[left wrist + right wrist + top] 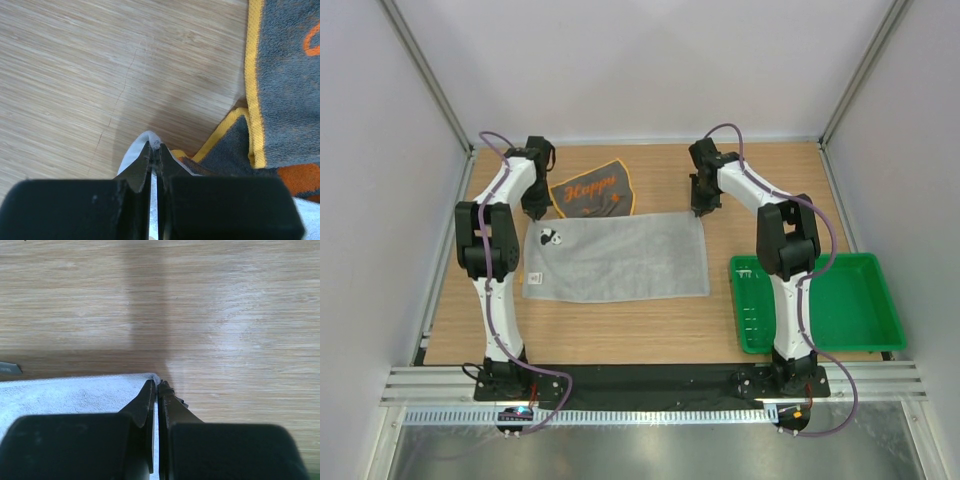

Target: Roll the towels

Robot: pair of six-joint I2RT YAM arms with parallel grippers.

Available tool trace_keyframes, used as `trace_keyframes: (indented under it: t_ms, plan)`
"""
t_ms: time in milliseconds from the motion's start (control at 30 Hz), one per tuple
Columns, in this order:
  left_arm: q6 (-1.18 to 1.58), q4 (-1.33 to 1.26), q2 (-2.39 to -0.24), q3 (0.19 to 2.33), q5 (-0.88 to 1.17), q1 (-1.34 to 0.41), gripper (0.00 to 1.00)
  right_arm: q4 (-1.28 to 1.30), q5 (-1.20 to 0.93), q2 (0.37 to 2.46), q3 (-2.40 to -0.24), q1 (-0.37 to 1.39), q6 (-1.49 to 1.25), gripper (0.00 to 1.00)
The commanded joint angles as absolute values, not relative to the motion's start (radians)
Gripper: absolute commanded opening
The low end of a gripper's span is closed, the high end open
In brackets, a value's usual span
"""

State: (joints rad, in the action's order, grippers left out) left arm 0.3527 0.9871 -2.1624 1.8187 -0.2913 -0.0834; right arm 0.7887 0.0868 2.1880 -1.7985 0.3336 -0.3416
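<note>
The light grey towel lies spread flat in the middle of the table. My left gripper is at its far left corner, shut, with a fold of pale cloth pinched at the tips. At the far right corner my right gripper is shut on the light grey towel's edge, tips low over the wood. The dark grey towel with orange print lies just beyond, its near edge against the grey one. In the left wrist view its yellow-edged cloth shows to the right.
A green plastic tray sits at the right near side, beside the right arm's base. Bare wooden tabletop surrounds the towels. White walls and metal frame posts close in the table on three sides.
</note>
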Motion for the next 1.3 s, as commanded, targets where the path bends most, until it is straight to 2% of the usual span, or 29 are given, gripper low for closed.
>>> trace_keyframes:
  t_ms: [0,400,800,933,1267]
  plan:
    - [0.322,0.983,-2.103,1.807,-0.288,-0.075,0.01,0.799,0.081,2.123,-1.799,0.331,-0.324,0.01]
    - [0.353,0.976,-1.997,1.723,-0.318,-0.075,0.01,0.776,0.118,1.979,-1.689,0.331,-0.316,0.01]
    - [0.368,0.943,-1.780,1.583,-0.397,-0.074,0.00,0.755,0.091,1.821,-1.574,0.331,-0.333,0.01]
    - [0.411,0.930,-1.697,1.468,-0.400,-0.074,0.00,0.704,0.034,1.735,-1.474,0.340,-0.368,0.01]
    - [0.465,0.894,-1.448,1.223,-0.411,-0.075,0.00,0.693,0.054,1.497,-1.241,0.351,-0.429,0.01]
